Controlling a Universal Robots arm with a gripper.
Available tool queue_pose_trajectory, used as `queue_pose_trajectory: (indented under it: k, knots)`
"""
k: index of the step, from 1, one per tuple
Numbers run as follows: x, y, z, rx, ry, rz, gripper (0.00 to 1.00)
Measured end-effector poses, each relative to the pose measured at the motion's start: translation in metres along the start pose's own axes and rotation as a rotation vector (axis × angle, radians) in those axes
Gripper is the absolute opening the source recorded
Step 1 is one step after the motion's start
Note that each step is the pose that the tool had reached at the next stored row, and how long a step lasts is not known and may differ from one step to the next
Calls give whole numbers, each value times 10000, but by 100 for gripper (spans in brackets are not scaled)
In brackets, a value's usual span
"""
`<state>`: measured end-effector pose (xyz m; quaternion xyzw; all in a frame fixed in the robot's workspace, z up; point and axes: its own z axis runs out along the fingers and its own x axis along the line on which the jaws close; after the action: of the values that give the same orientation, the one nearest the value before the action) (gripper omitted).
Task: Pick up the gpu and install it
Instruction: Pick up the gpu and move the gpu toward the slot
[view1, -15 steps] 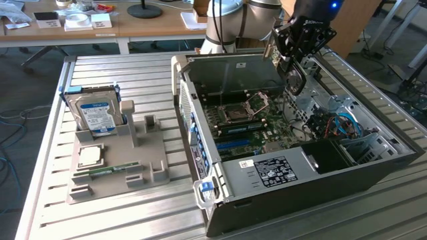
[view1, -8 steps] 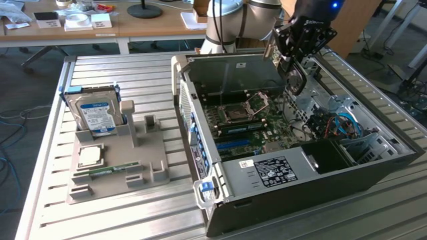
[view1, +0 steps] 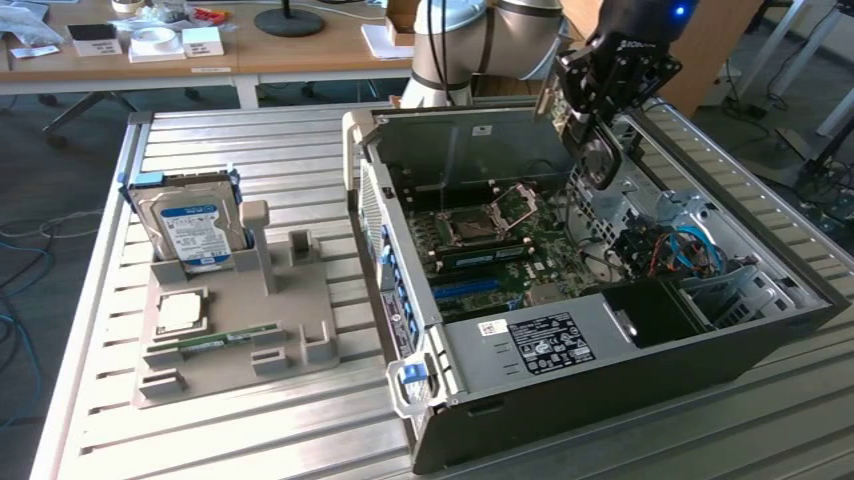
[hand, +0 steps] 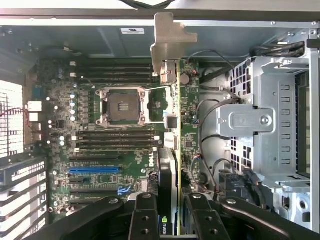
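In the wrist view my gripper (hand: 172, 212) is shut on the gpu (hand: 171, 122), a thin dark card seen edge-on between the two black fingers (hand: 144, 215), its silver bracket (hand: 170, 35) at the far end. The card hangs above the green motherboard (hand: 125, 165), off to one side of the blue slot (hand: 95, 170) and not touching the board. In the exterior view the gripper (view1: 601, 110) holds the gpu (view1: 597, 160) upright over the back of the open computer case (view1: 747, 340).
A metal drive cage (hand: 260, 120) and loose cables (view1: 674, 250) crowd the case beside the card. On the slatted table at the exterior view's left, a grey holder (view1: 300, 300) carries a blue-labelled hard drive (view1: 194, 230), a processor (view1: 183, 310) and a RAM stick (view1: 214, 342).
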<state>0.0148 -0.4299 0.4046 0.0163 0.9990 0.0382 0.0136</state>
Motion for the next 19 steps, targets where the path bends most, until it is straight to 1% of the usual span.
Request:
queue_pose_trajectory:
  k: [5,17,19]
  knots:
    - [-64,4,4,0,0,-1,27]
    - [-67,10,5,0,-1,-1,27]
    - [-81,12,5,0,0,0,27]
